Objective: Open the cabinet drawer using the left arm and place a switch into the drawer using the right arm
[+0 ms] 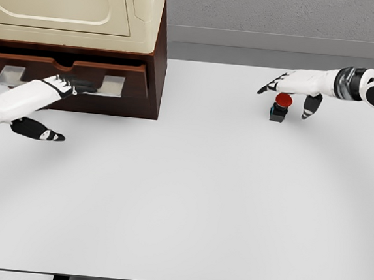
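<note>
From the head view, we record the switch (pixel 280 106) as a small dark square block topped by a round red button, standing upright on the white table (pixel 188 199). It sits directly beneath the right hand (pixel 295 85), whose fingers are spread and slack over it, grasping nothing; the thumb hangs down just beside the switch on its outer side, and we cannot tell whether any finger touches the red cap. Beyond that hand the table's rear edge meets a grey wall (pixel 283 17), and toward the robot from the hand the surface runs bare to the front edge. The left hand (pixel 64 86) lies with its fingers over the metal handle (pixel 61 80) of the cabinet drawer (pixel 68 80), the thumb dropped below and apart; we cannot tell whether the fingers actually clench the bar. The drawer front is dark brown wood, set in the cabinet (pixel 156 59), with a dark gap showing above the hand along the drawer's top. A cream appliance (pixel 74 6) stands on the cabinet. Between the two hands the tabletop lies open.
</note>
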Available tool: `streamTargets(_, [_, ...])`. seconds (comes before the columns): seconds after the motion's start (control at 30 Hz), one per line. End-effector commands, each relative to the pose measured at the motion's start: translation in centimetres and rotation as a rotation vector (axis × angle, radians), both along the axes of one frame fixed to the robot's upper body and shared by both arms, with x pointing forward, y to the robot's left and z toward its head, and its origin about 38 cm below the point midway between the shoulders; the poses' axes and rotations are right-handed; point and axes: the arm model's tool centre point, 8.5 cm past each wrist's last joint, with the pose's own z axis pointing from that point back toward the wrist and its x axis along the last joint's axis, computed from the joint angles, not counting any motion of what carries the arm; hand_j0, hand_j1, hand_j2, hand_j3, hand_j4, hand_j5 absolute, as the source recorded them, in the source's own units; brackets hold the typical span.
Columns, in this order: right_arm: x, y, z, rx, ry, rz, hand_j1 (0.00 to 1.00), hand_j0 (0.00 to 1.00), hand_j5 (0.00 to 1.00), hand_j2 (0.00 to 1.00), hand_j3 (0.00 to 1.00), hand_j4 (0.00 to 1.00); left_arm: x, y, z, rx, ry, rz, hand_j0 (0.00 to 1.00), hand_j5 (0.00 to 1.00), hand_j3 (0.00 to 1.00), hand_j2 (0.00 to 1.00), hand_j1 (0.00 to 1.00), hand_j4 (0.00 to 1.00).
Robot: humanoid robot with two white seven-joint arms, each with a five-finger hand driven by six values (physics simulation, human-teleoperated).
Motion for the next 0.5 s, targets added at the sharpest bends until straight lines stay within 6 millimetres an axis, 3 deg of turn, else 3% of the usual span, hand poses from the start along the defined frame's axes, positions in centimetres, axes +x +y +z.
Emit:
streamTargets(0.0, [0.1, 0.2, -0.1, 0.004, 0.003, -0.003, 1.00, 1.00, 1.00, 1.00, 1.00, 1.00, 0.1, 1.2, 1.0, 0.097, -0.046, 0.029, 1.00, 1.00, 1.00, 1.00, 1.00, 1.00])
streamTargets(0.47, [0.1, 0.1, -0.5, 0.002, 0.011, -0.010, 1.00, 1.00, 1.00, 1.00, 1.00, 1.00, -3.0, 4.1, 0.2, 0.072, -0.038, 0.063, 1.00, 1.00, 1.00, 1.00, 1.00, 1.00])
